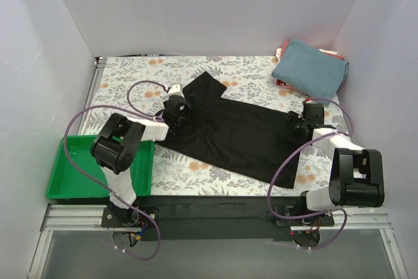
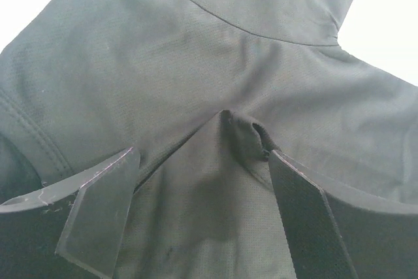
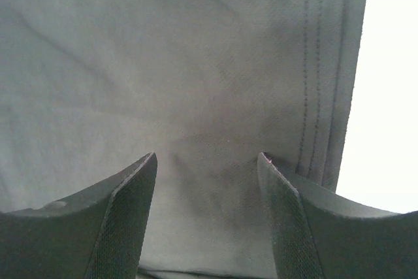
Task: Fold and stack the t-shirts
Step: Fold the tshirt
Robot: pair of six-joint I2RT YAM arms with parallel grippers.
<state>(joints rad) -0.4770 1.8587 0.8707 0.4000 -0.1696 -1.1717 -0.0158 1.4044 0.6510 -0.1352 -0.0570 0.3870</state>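
The black t-shirt (image 1: 228,132) lies spread on the floral table. My left gripper (image 1: 176,110) is open, pressed down on the shirt's left part, where the cloth (image 2: 209,96) is creased into a small fold between the fingers (image 2: 98,213). My right gripper (image 1: 297,122) is open on the shirt's right edge, its fingers (image 3: 124,220) straddling flat cloth (image 3: 196,83) beside the stitched hem (image 3: 320,96). A folded teal-blue t-shirt (image 1: 310,68) rests at the back right on top of a red/pink one (image 1: 282,52).
A green plastic tray (image 1: 72,171) stands at the table's front left beside my left arm. White walls close in the back and both sides. Bare floral tablecloth (image 1: 130,73) shows at the back left.
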